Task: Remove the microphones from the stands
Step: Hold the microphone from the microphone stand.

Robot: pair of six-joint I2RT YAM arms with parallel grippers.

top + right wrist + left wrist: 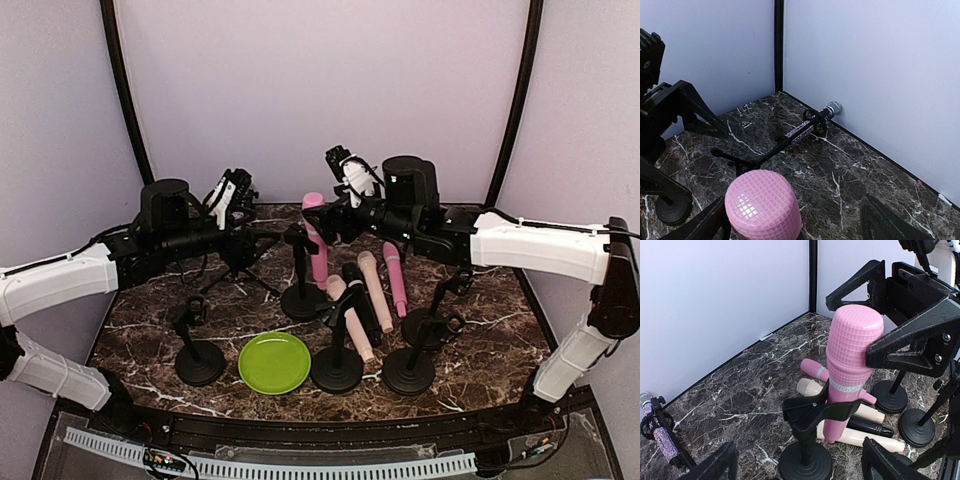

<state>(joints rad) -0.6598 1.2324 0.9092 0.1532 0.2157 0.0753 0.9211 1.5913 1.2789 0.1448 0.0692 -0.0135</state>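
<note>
While our left gripper hangs wide open nearby, we see the pink grid-headed plastic microphone upright, clipped in its black round-based stand. Our right gripper gapes wide, fingers straddling the head.

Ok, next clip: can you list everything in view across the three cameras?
Pink microphone: one, pink, clipped upright in the centre stand.
Loose microphones: four, one pink, two cream, one black, lying side by side right of centre.
Glitter microphone: one, purple with silver head, on the tripod.
Tripod stand: one, black, back left.
Round-base stands: five as far as I can tell, black, centre and front.
Plate: one, green, front centre.
Table: one, dark marble.
Left gripper: open, at the centre stand.
Right gripper: open, straddling the pink head.
</note>
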